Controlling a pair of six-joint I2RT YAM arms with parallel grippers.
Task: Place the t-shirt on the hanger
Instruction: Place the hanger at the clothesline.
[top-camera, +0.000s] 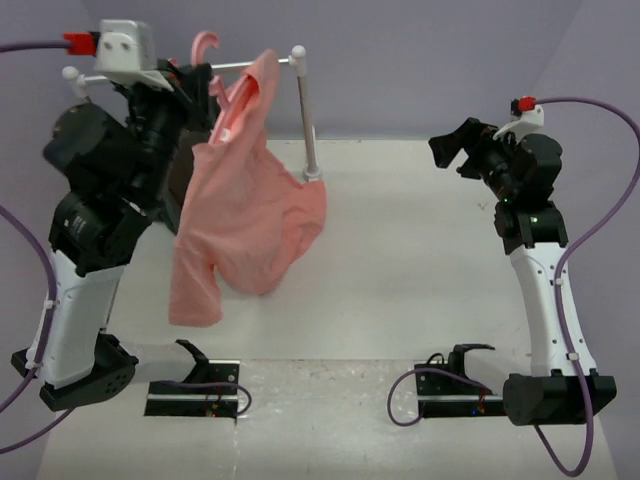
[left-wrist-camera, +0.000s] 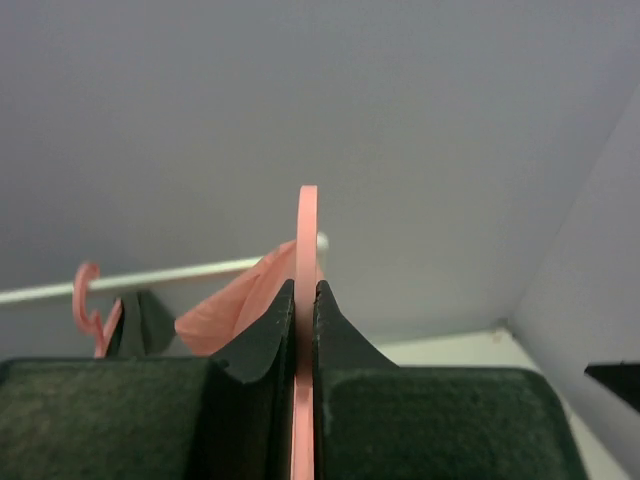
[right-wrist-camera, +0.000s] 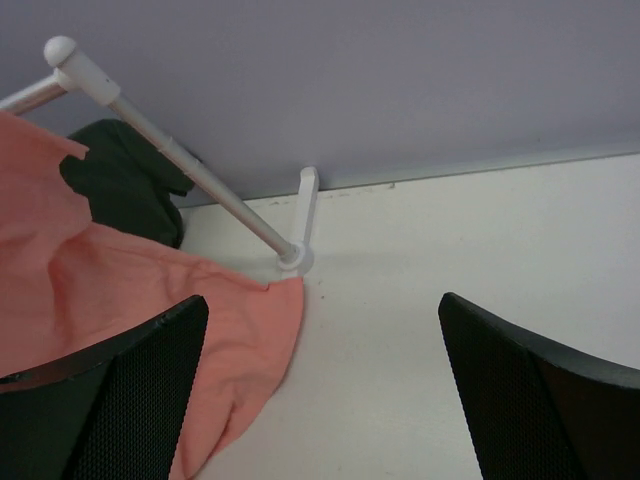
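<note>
- Left arm (top-camera: 85, 300), left of the frame: white lower link, bulky black joint housings above, black base.
- Right arm (top-camera: 540, 290), right of the frame: the same white link and black joints, with tiny green lights on its upper joint.
- Purple cable (top-camera: 600, 230) loops beside each arm and ends in a red plug.
- Wrist camera housing (top-camera: 125, 45): pale grey, boxy.
- Fingers (right-wrist-camera: 530, 400): black, with mesh-textured pads.
</note>
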